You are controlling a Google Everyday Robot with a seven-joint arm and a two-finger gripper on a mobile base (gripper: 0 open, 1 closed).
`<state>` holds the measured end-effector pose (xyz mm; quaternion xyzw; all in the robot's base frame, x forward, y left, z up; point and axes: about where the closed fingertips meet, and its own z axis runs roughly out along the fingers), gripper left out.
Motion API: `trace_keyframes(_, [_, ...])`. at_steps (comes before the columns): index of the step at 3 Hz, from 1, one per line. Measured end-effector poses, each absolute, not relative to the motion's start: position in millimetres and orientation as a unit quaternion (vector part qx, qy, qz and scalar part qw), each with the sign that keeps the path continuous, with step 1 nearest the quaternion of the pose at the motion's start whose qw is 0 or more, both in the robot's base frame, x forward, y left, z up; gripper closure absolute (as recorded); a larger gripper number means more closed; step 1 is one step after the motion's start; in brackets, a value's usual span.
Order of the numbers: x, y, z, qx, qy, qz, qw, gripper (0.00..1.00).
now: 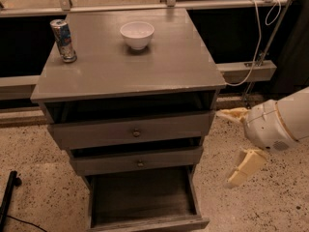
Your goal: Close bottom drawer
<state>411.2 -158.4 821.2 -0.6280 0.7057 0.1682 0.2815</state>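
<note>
The bottom drawer (pixel 144 196) of the grey-brown cabinet (pixel 125 76) is pulled far out, an empty deep box with its low front panel at the frame's lower edge. The two drawers above it are slightly out, each with a small round knob. My gripper (pixel 237 143) hangs to the right of the cabinet, level with the middle drawer, above the floor. Its two cream fingers (pixel 245 166) are spread apart and hold nothing. It touches no drawer.
A drink can (pixel 63 40) and a white bowl (pixel 137 34) stand on the cabinet top. A white cable (pixel 253 42) hangs behind at the right by a ledge. A black object (pixel 7 197) lies on the speckled floor at the lower left.
</note>
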Motion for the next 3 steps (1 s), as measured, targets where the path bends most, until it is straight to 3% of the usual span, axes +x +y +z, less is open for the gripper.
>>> trace_keyframes(1, [400.2,-132.6,782.2,-0.620,0.698,0.195,0.300,0.00])
trace_keyframes(2, [378.5,-69.4,709.7,-0.672,0.643,0.210,0.300,0.00])
trace_keyframes(3, [367.5,-53.4,632.9,-0.705,0.618,0.192,0.290,0.00])
